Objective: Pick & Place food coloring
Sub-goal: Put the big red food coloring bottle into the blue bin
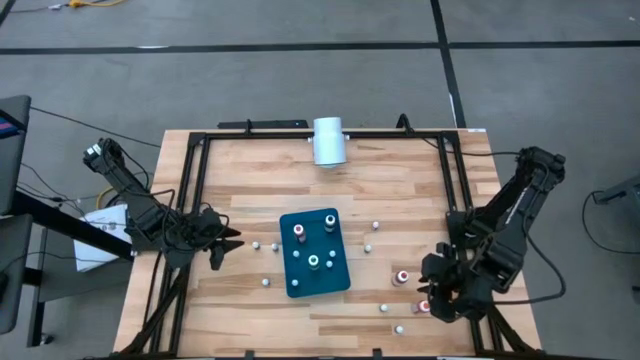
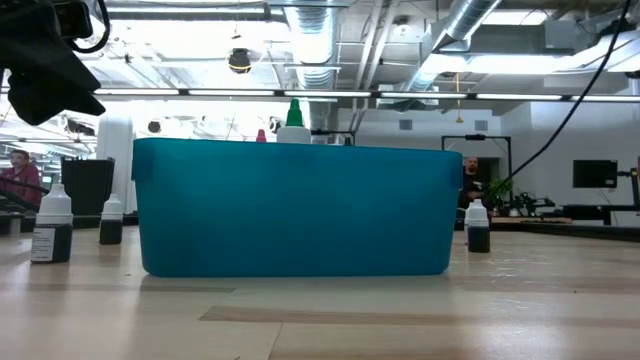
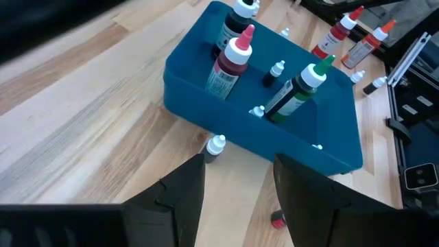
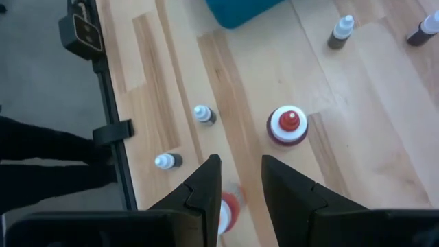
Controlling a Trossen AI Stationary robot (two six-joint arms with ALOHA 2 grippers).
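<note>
A teal tray (image 1: 300,280) sits mid-table. Standing in it are a red-topped food coloring bottle (image 3: 230,62), a green-topped one (image 3: 298,89), a dark one (image 3: 236,24) and small white-capped ones. More small bottles stand loose on the wood around it. My left gripper (image 1: 225,245) waits open at the tray's left side, with a tiny white-capped bottle (image 3: 215,145) ahead of its fingers. My right gripper (image 1: 430,300) hangs open near the table's right front, pointing down over a red-topped bottle (image 4: 230,206). That bottle shows blurred in the gap between the fingers. A second red-topped bottle (image 4: 287,125) stands just beyond.
A large white cylinder (image 1: 328,140) lies at the table's far edge. Black frame rails (image 1: 195,190) run along the table's sides. Two small bottles (image 4: 204,114) (image 4: 167,160) stand near the front rail. In the low view the tray (image 2: 300,205) fills the middle, and a person (image 2: 15,170) shows far behind.
</note>
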